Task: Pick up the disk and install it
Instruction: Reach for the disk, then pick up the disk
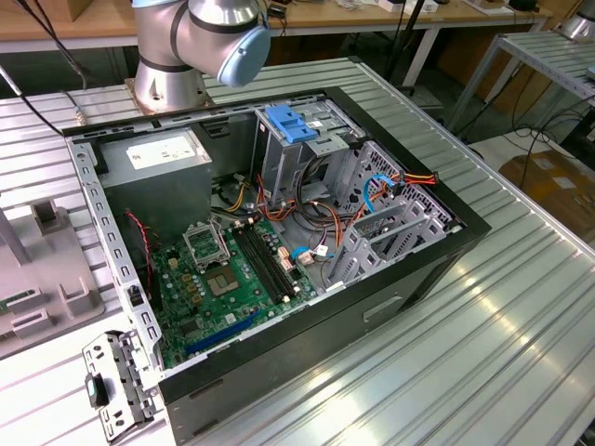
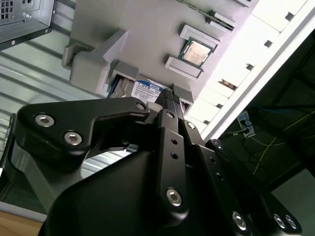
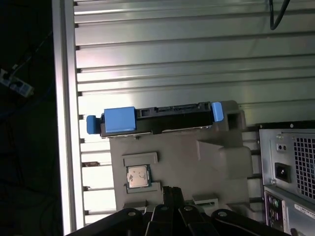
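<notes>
The grey fixture (image 3: 211, 157) holds the disk (image 3: 157, 119) on edge — long axis along the surface (image 3: 172, 59) grooves — and a chip (image 3: 138, 177); end effector (image 3: 170, 191) closed, empty.

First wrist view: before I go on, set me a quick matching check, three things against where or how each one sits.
Things:
1. disk
2. processor chip
3. computer case

Places:
A. lying flat in a recess of the grey holder
B. beside the grey holder, its rear panel with a power socket showing
C. standing on edge in a slot at the grey holder's end

Pairs: 1-C; 2-A; 3-B
</notes>
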Controlling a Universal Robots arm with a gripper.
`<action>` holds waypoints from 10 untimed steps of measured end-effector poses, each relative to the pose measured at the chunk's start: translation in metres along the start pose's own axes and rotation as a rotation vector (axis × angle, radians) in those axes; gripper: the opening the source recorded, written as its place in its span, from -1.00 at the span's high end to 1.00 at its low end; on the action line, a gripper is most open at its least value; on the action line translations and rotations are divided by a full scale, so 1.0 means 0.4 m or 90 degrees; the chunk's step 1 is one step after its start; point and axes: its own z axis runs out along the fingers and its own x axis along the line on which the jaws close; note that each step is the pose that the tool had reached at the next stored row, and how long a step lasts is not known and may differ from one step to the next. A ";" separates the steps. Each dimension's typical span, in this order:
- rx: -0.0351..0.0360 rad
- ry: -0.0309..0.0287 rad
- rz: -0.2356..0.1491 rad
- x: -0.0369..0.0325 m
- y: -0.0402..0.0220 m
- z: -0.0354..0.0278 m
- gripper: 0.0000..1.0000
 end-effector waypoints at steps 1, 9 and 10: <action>0.0000 0.0000 0.000 0.000 0.003 0.001 0.79; 0.0000 0.0000 0.000 0.000 0.005 0.001 0.79; 0.0000 0.0000 0.000 0.000 0.005 0.001 0.79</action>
